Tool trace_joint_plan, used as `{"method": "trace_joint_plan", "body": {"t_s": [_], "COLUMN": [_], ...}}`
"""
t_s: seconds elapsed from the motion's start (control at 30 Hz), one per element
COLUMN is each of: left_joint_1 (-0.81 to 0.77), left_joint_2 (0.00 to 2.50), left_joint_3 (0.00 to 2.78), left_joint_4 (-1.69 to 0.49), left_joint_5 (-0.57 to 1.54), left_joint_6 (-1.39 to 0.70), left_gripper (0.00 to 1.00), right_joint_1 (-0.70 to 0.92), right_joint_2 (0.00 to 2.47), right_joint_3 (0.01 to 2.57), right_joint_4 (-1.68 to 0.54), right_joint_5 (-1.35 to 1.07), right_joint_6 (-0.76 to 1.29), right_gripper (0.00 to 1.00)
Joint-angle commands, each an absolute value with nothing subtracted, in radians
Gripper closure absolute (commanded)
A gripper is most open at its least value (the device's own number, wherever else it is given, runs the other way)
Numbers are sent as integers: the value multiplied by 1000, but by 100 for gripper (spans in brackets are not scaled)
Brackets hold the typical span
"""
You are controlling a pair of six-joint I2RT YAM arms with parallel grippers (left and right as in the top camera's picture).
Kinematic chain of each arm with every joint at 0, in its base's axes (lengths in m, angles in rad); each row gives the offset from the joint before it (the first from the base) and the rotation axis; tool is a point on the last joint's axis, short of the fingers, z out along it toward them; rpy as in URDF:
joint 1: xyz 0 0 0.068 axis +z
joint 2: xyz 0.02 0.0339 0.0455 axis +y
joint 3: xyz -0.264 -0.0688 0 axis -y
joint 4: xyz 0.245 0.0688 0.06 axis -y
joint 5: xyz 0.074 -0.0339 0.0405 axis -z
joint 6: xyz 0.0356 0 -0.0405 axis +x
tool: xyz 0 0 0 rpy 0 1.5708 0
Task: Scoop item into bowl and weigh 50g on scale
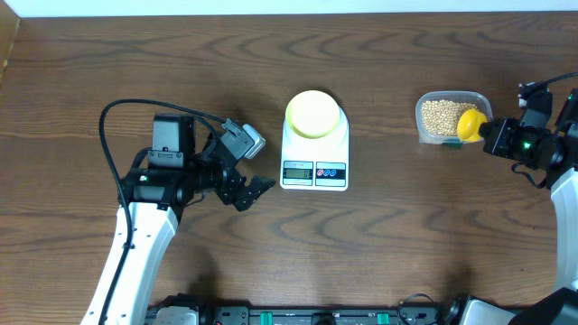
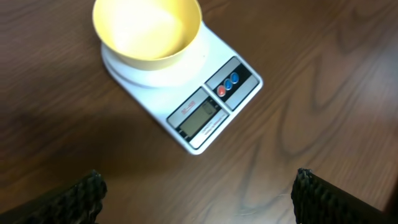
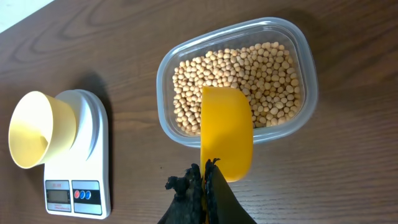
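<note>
While the scoop [image 3: 227, 134] hangs over the near rim of the tub [image 3: 308, 74], its front edge at the beans [image 3: 267, 74], my main worry is the tub itself. Nothing steadies it, so a hard dig could shove it along the table [image 1: 406, 235] or tip it. The carry is the next risk: the bowl [image 1: 313, 114] sits on the scale [image 1: 314, 167] well apart from the tub, and a tilted or heaped scoop would shed beans on the way. A clumsy pour could also nudge the bowl off the platform or overshoot the target (I cannot read the display from any view, so I would judge that badly).

My right gripper [image 3: 205, 180] is clenched on the scoop's handle, jaws fully closed on it. I see no beans on the scoop. My left gripper [image 2: 199, 186] is released, fingers spread wide, holding nothing and hovering near the scale's front, touching neither it nor the bowl.
</note>
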State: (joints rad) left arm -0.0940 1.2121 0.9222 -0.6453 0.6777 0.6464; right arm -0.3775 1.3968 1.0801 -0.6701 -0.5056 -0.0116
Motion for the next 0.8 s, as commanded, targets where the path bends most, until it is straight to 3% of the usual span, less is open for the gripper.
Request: {"method": "trace_joint_plan", "body": {"t_s": [0.0,0.77], "left_joint_1": [-89,-89], "left_joint_2": [1217,1217], "left_joint_3": [933,933], "left_joint_4": [-627,-575], "left_joint_5": [639,643], "left_joint_6": [680,676], "left_gripper": [2,2], "right_joint_1": [-371,-371], "right_joint_2": [1401,1401], "right_joint_3": [1092,1092], "right_joint_4": [-670,-669], "right_joint_5": [-527,-527], "right_joint_6": [-24,-24], "right_gripper": [99,99]}}
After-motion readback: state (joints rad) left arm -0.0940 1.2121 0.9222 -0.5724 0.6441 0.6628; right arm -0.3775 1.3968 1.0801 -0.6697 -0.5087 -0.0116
